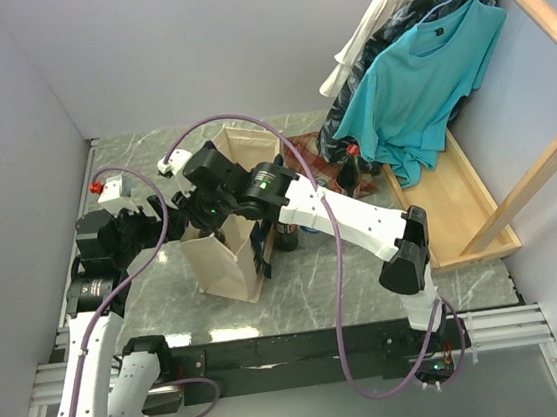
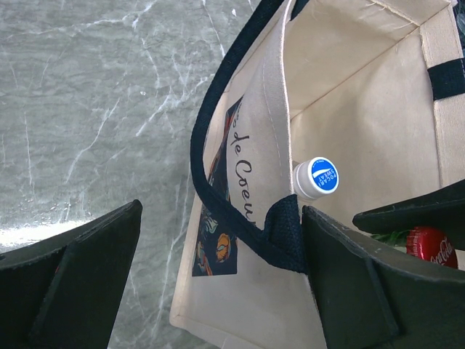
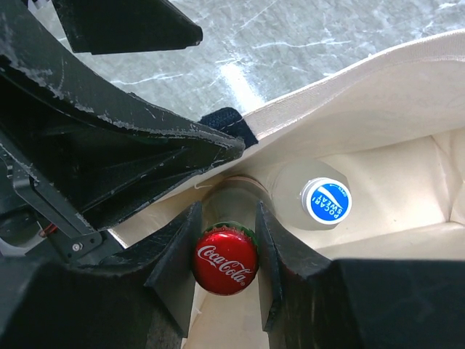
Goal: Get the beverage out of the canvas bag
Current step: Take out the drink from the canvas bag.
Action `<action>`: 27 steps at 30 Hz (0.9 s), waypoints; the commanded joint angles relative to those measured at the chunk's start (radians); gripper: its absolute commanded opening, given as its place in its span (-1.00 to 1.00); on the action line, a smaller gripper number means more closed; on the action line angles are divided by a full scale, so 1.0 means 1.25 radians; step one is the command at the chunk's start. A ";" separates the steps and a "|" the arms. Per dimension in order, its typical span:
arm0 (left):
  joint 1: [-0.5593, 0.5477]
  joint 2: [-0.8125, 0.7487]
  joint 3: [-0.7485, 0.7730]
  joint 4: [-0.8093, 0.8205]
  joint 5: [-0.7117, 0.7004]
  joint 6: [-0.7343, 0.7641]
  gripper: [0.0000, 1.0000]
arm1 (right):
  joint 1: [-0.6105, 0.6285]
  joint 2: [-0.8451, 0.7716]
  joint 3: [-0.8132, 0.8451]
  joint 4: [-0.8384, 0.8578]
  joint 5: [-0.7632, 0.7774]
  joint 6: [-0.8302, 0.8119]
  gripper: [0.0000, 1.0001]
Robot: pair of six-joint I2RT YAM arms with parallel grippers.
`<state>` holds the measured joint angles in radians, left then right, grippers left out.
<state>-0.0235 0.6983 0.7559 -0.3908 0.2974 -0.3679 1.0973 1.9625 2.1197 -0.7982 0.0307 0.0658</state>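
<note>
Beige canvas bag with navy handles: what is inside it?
A red-capped Coca-Cola bottle, its neck gripped by the right hand, and a blue-capped translucent bottle. Their lower bodies are hidden.

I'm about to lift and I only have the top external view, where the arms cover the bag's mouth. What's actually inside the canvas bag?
Observer: The canvas bag holds two bottles side by side, a red-capped Coca-Cola bottle and a blue-capped Pocari Sweat bottle.
Operator: Is the right gripper on either one?
Observer: Yes. The right gripper is shut on the Coca-Cola bottle, with a finger on each side of its top.
Operator: And the left gripper?
Observer: The left gripper is open and straddles the bag's printed wall, with one finger outside over the table.
</note>
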 commanded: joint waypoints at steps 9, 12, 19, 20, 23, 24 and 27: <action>-0.003 0.002 0.006 0.003 -0.007 0.008 0.93 | 0.003 -0.092 0.035 0.068 0.060 -0.017 -1.00; -0.002 0.002 0.006 0.003 -0.008 0.008 0.93 | 0.002 -0.106 0.027 0.092 0.072 -0.018 -1.00; -0.002 0.001 0.006 0.002 -0.011 0.008 0.93 | 0.002 -0.146 -0.001 0.156 0.113 -0.024 -1.00; -0.002 0.002 0.006 0.002 -0.011 0.008 0.93 | 0.001 -0.151 -0.005 0.173 0.120 -0.026 -1.00; -0.002 0.003 0.008 0.002 -0.012 0.008 0.93 | 0.002 -0.177 -0.038 0.208 0.137 -0.033 -1.00; -0.002 0.003 0.008 0.003 -0.012 0.008 0.93 | 0.002 -0.183 -0.046 0.218 0.141 -0.034 -1.00; -0.002 0.005 0.008 0.005 -0.011 0.008 0.93 | 0.002 -0.204 -0.072 0.256 0.146 -0.038 -1.00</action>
<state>-0.0235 0.6987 0.7559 -0.3908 0.2962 -0.3679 1.1038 1.8748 2.0144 -0.7490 0.1081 0.0616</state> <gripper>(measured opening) 0.967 0.397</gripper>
